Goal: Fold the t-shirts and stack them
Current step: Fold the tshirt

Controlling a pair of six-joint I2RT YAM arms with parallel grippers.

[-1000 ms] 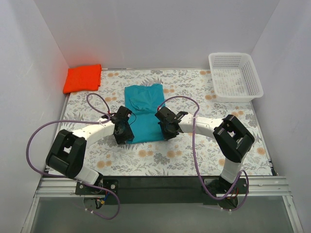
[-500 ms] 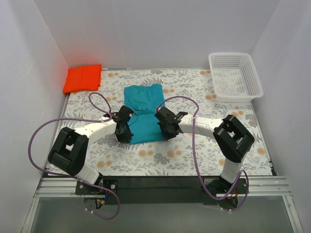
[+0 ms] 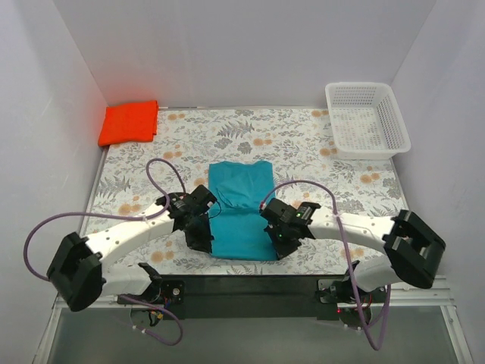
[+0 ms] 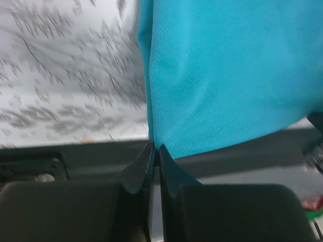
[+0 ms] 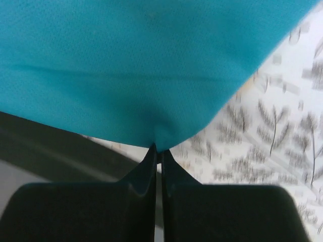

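A teal t-shirt point(image 3: 241, 208), folded to a long strip, lies on the flowered table cloth point(image 3: 303, 144) with its near end at the table's front edge. My left gripper point(image 3: 203, 241) is shut on its near left corner; the pinched cloth shows in the left wrist view point(image 4: 202, 75). My right gripper point(image 3: 279, 244) is shut on its near right corner; the cloth shows in the right wrist view point(image 5: 141, 65). A folded orange t-shirt point(image 3: 129, 121) lies at the far left corner.
A white plastic basket point(image 3: 367, 119) stands at the far right. White walls close in the table on three sides. The black front rail point(image 3: 250, 284) runs right below the shirt's near end.
Both grippers have pulled the teal shirt toward the near edge of the table. Its near end now reaches the front edge, and its far end has moved toward the middle.
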